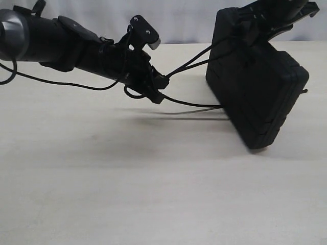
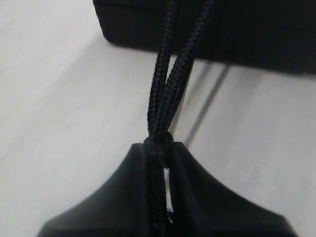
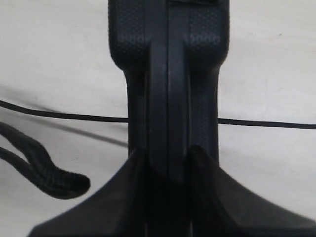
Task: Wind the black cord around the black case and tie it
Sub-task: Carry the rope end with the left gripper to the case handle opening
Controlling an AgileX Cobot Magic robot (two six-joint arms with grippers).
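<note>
The case (image 1: 260,92) is tilted up on 1 corner toward the far right corner of the table (image 1: 127,194). Its low corner is at the tabletop, though I cannot tell whether it touches. The right gripper (image 1: 265,23) has it by the top edge. In the right wrist view this gripper (image 3: 168,158) is clamped tight on a thin, ridged part of the case (image 3: 168,74).

The left gripper (image 1: 158,89) hangs above the table near the middle of the far edge, apart from the case. 2 strands of the cord (image 1: 191,64) run taut from it up to the case's upper part. In the left wrist view its jaws are pinched narrow on those 2 strands, and the cord (image 2: 170,84) bunches right at the left gripper (image 2: 159,148) before crossing over the case (image 2: 256,29).

A thinner black line runs from below the left gripper to the case's near side. I cannot tell if it is cord. In the right wrist view a loose braided loop of cord (image 3: 29,153) lies beside the case.
</note>
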